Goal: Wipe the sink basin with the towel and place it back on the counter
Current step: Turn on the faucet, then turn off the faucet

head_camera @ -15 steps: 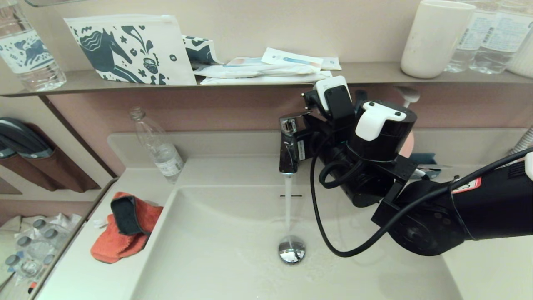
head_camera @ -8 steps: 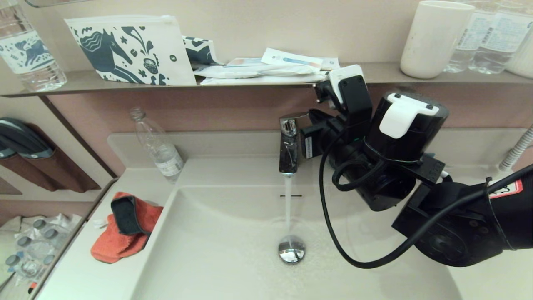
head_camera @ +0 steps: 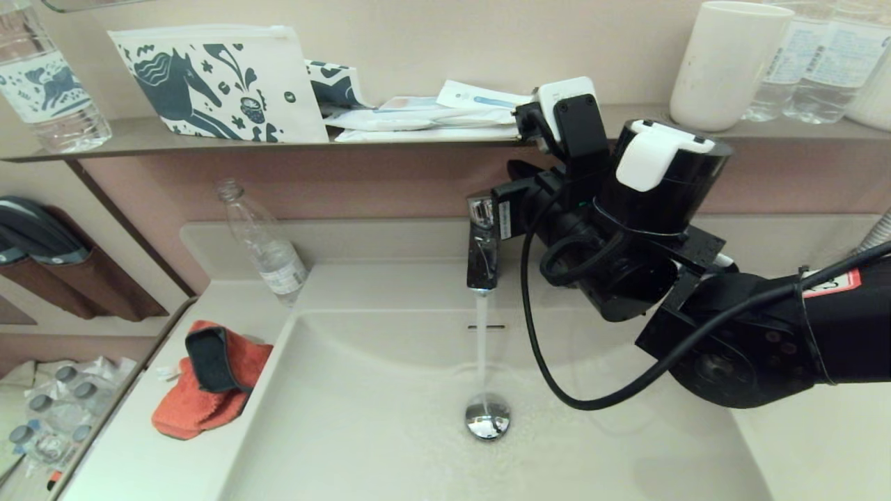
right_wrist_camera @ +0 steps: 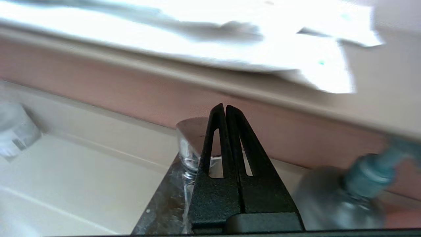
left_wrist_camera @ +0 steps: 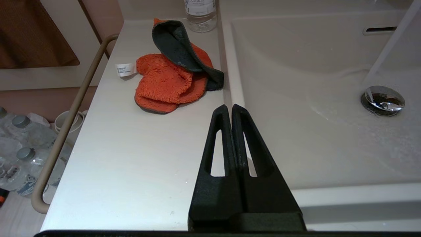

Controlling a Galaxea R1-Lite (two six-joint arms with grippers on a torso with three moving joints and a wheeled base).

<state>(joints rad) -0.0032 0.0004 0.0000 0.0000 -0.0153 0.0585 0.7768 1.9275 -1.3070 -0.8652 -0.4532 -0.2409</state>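
Observation:
The orange-red towel (head_camera: 202, 390) with its dark grey side folded over lies bunched on the counter (head_camera: 153, 459), left of the sink basin (head_camera: 362, 417). Water runs from the chrome faucet (head_camera: 482, 243) onto the drain stopper (head_camera: 487, 416). My right gripper (right_wrist_camera: 225, 107) is shut and empty, just above the faucet's lever (right_wrist_camera: 194, 138), under the wall shelf. In the left wrist view my left gripper (left_wrist_camera: 231, 107) is shut and empty over the counter's inner edge (left_wrist_camera: 131, 158), a short way in front of the towel (left_wrist_camera: 167, 79).
A clear bottle (head_camera: 268, 250) stands on the counter behind the towel. The wall shelf (head_camera: 418, 132) carries a printed pouch, packets, a white cup (head_camera: 727, 62) and bottles. A towel rail (left_wrist_camera: 65, 125) runs along the counter's left edge. Another bottle (right_wrist_camera: 345, 194) stands right of the faucet.
My right arm has lifted from beside the faucet lever up toward the shelf, first swinging right, then back left. Water keeps running. The towel has not moved.

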